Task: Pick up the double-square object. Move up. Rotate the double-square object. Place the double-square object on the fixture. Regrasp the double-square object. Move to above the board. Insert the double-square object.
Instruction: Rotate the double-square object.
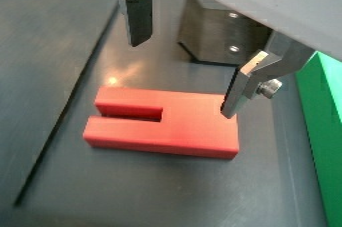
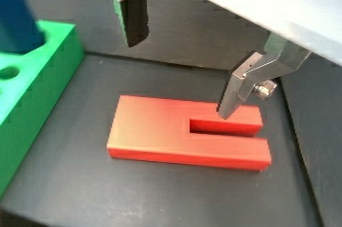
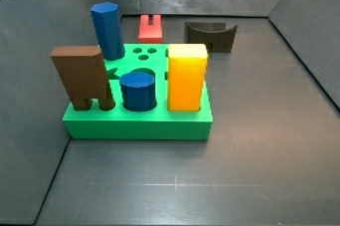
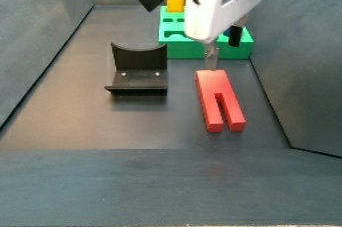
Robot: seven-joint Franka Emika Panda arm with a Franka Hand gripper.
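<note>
The red double-square object (image 1: 160, 126) (image 3: 150, 28) lies flat on the dark floor, its slot showing in both wrist views (image 2: 174, 136). In one side view it lies behind the board and in the other to the right of the fixture (image 4: 218, 101). My gripper (image 1: 185, 71) hangs open well above its solid end, with nothing between the fingers (image 2: 182, 74). One finger (image 2: 235, 96) stands over the slot. The dark fixture (image 1: 221, 31) with its curved notch sits close by (image 4: 136, 68). The green board (image 3: 133, 120) lies beside the object (image 2: 27, 81).
In the board stand a brown arch-legged block (image 3: 83, 76), a yellow block (image 3: 188, 76), a blue cylinder and a blue prism (image 3: 106, 31) (image 3: 138, 91). Grey walls enclose the floor on the left and right (image 4: 47, 41).
</note>
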